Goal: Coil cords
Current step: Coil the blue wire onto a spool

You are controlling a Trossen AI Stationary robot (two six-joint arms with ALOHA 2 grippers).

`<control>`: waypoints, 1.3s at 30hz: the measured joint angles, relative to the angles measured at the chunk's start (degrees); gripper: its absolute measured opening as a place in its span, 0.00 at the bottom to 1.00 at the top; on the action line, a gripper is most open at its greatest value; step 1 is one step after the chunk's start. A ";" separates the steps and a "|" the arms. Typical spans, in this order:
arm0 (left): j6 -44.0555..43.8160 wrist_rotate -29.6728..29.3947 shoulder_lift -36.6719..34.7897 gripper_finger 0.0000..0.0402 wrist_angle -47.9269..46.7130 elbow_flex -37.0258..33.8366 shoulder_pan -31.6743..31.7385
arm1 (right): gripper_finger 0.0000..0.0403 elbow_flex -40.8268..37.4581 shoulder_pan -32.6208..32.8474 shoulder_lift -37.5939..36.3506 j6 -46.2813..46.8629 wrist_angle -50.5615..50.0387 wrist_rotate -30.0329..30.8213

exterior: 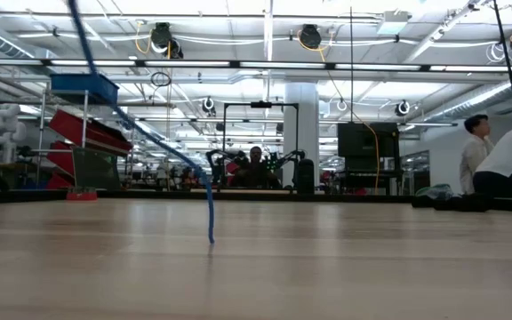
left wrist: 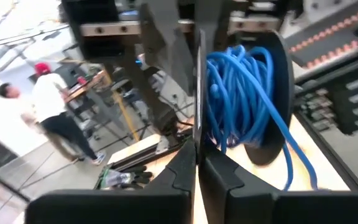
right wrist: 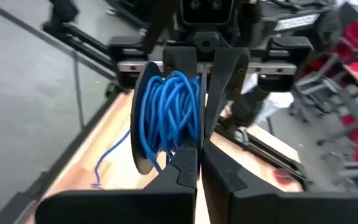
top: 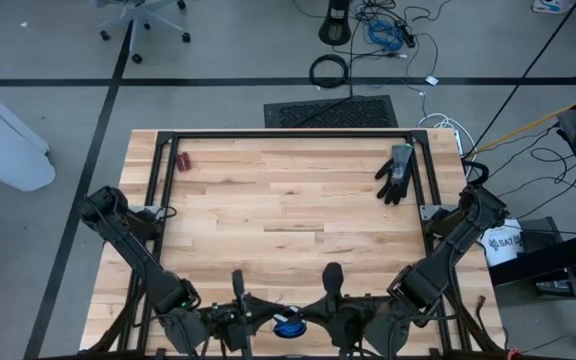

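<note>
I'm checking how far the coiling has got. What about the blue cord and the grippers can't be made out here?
- Blue cord coil, high view: upper edge covered by the left gripper and right gripper.
- Cord's plug and dark end: in no view.
- Cord's loose tail, low view: upper part leaves the frame's top.
- Whether either shut gripper pinches the cord: fingers block it in the wrist views.

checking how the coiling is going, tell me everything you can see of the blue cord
The blue cord is a thin, bright blue, plastic-looking cable, most of it wound in a loose, uneven bundle of many loops. The bundle sits between the left tool and the right tool at the near edge of the table, lifted off the wood. Both tools are shut, pressed against the loops from either side. One loose strand hangs down, its tip meeting the tabletop. No plug can be made out.
</note>
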 joint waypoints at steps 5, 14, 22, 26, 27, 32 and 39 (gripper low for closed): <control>-0.02 -5.02 0.00 0.14 1.23 0.00 -0.09 | 0.00 0.00 0.60 0.00 0.59 -0.71 5.19; 1.54 -19.58 0.00 0.24 1.09 0.00 -2.47 | 0.00 -0.02 1.08 -2.65 6.60 -6.41 7.78; 1.44 -15.67 -0.09 0.24 11.60 0.04 -6.17 | 0.00 -0.02 1.36 -6.10 8.27 -9.77 11.11; -3.14 -12.94 -0.09 0.24 14.13 0.04 -6.01 | 0.00 -0.02 1.38 -9.15 7.65 -9.76 11.46; -6.18 -12.88 0.07 0.24 13.55 0.06 -5.73 | 0.00 -0.02 1.38 -9.92 7.49 -9.76 11.89; -13.83 -11.45 5.87 0.24 12.82 0.09 -4.62 | 0.00 -0.02 1.38 -12.88 6.60 -10.21 13.09; -6.91 -12.27 16.89 0.26 26.15 0.04 -2.47 | 0.00 -0.02 1.38 -14.44 6.81 -11.28 12.70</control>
